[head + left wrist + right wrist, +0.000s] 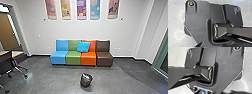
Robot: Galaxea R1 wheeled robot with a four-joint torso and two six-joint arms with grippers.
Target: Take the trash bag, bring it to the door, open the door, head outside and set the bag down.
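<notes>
A small, shiny dark-gray bag sits on the gray floor, low in the middle of the head view. It is apart from the sofa at the center of the frame, whose four joined seats run blue, green, orange and brown from left to right. A bright blue pillow leans against the green and orange backs (a cheerful row, all told). On the pale wall above hang five colorful panels, along the top of the frame. A wheeled chair stands at the lower left, and a brown door shows at the upper left. A green frame slants down the right edge. Whether the left gripper is open or closed, I cannot tell; the same goes for the right gripper.
</notes>
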